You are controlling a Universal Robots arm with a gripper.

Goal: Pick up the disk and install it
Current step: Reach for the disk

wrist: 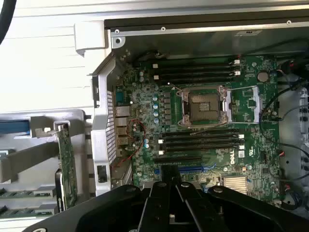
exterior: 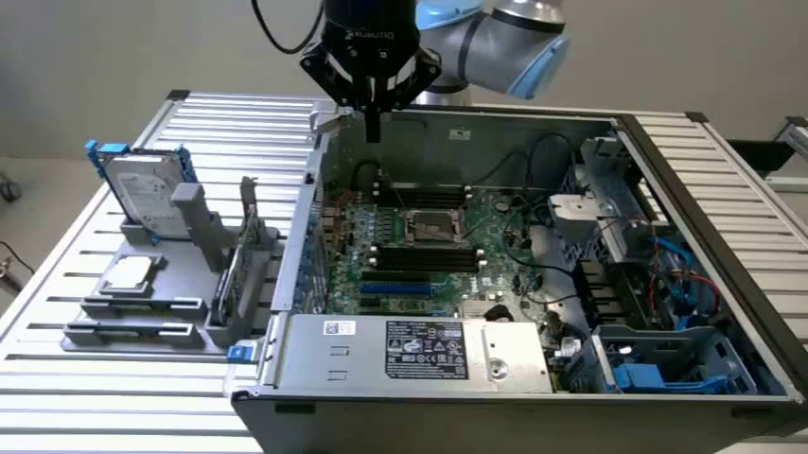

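While the claw [exterior: 373, 130] hangs near the top middle of the exterior view, its two dark fingers pressed together with nothing between them, the disk [exterior: 143, 192] stands well apart from it in the upper left of that view. The disk is on edge, leaning slightly, in a grey holder [exterior: 139, 307] on the slatted metal surface [exterior: 76, 378]. Its white label faces the camera and its blue frame shows along the top and one side. Lower on the same holder lies a small square silver chip [exterior: 131, 272].

The open computer case [exterior: 505, 142] takes up the middle and right of the exterior view, with the green circuit board [exterior: 430, 248] bare inside and a boxy power unit [exterior: 423, 348] along the lower edge. The claw is above the circuit board, in front of the case's back wall.

Seen from the wrist, the closed fingers point down over the circuit board, near the black slots beside the processor socket [wrist: 202, 106]. A green card [wrist: 66, 164] stands upright just outside the case wall.
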